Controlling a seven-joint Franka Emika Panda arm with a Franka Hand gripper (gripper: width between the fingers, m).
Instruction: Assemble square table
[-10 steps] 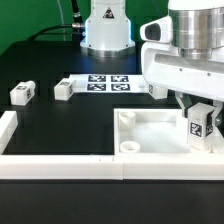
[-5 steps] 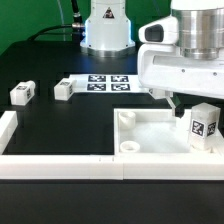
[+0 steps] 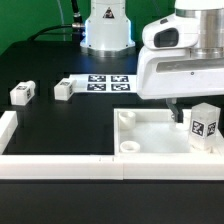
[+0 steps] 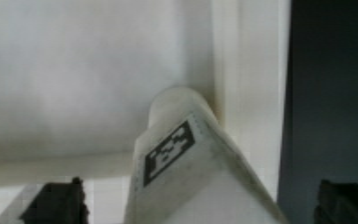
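Note:
The white square tabletop lies tray-like at the exterior view's lower right, with round sockets at its corners. A short white leg with a black-and-white tag stands upright in its right part, free of any grip. My gripper hangs just above that leg, open. In the wrist view the same leg rises between the dark fingertips, with a gap on each side, and the tabletop lies behind it.
Two more tagged legs lie on the black table at the exterior view's left. The marker board lies to the right of them. White border walls run along the front and left. The arm's base stands at the back.
The jaws have gone from shut on the leg to wide open, letting it go. The gripper has moved slightly sideways; the leg stays standing in the tabletop.

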